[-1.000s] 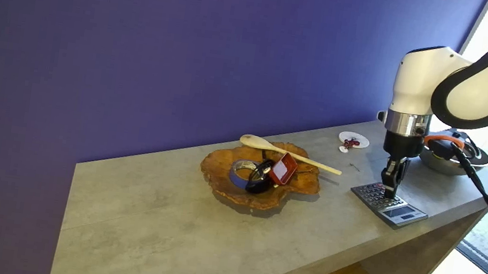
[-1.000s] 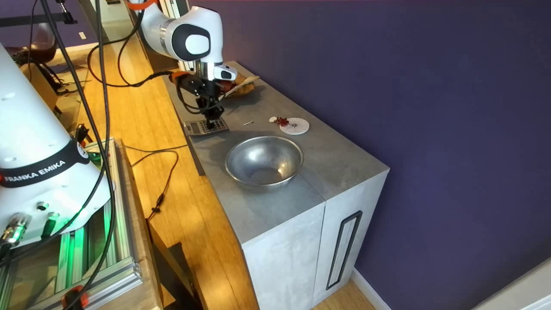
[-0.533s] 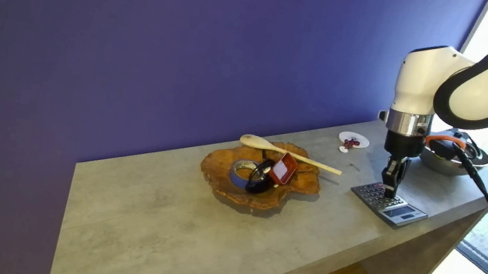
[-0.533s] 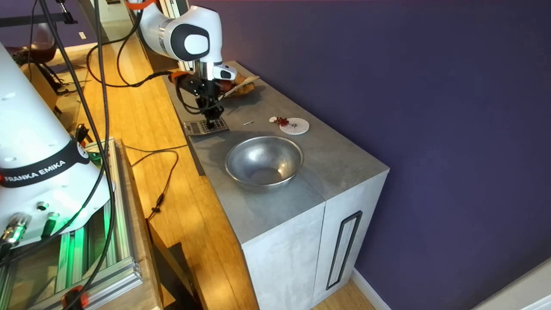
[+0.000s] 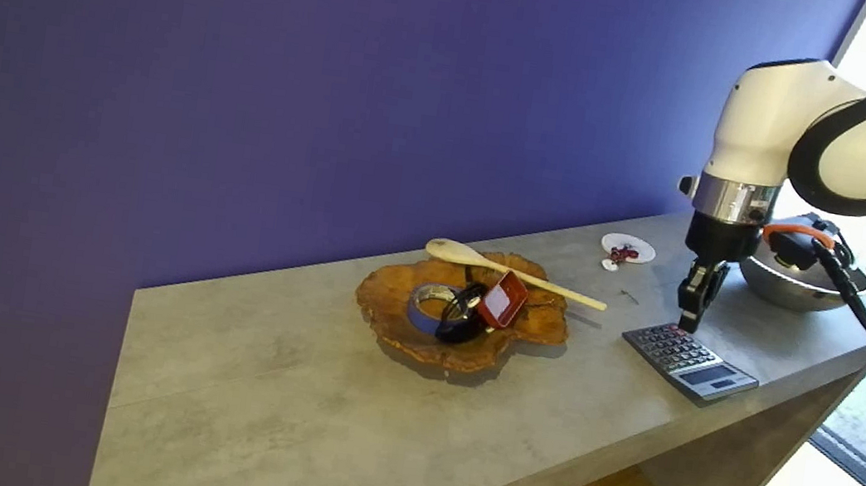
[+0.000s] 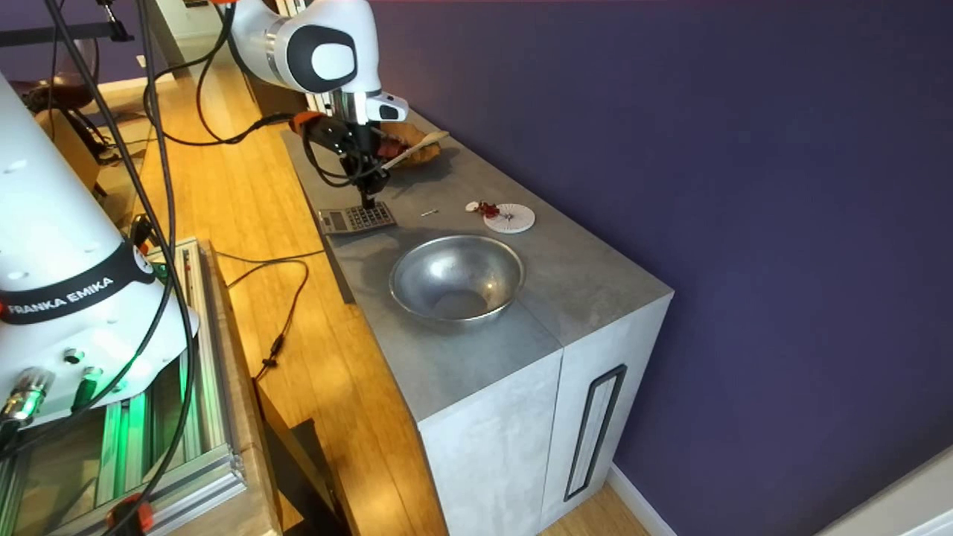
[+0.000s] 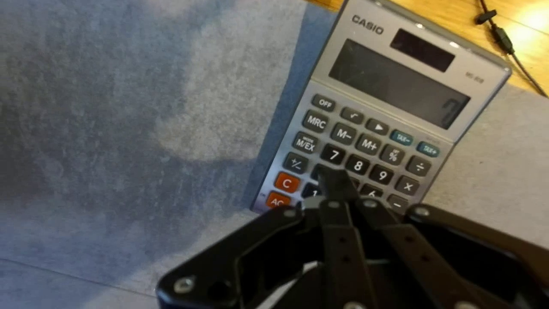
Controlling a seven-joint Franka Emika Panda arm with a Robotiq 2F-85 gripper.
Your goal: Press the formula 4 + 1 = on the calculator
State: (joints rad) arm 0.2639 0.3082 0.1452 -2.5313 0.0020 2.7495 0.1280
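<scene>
The calculator [image 5: 687, 362] lies flat near the table's front edge in both exterior views [image 6: 356, 219]. In the wrist view the calculator [image 7: 411, 116] shows its display at upper right, with a single dark digit at the right end, too faint to read surely. My gripper [image 7: 339, 182] is shut with nothing between its fingertips. The fingertips cover part of the 4 key and the 5 key and hide the lower keys; the 1 key [image 7: 311, 190] is partly visible. In an exterior view the shut gripper [image 5: 689, 321] hangs slightly above the keypad, near its far edge.
A metal bowl [image 6: 458, 279] stands on the table [image 6: 595, 275]. A white dish [image 6: 510, 218] with small red things lies nearby. A wooden tray [image 5: 391, 304] holds blue tape [image 5: 423, 321], a red box [image 5: 503, 298] and a wooden spoon [image 5: 513, 270]. A small thin piece [image 6: 429, 213] lies near the calculator.
My gripper was down on the calculator's keys, still until half a second ago. It has since risen off them and shifted toward the keypad's far edge. The calculator has not moved.
</scene>
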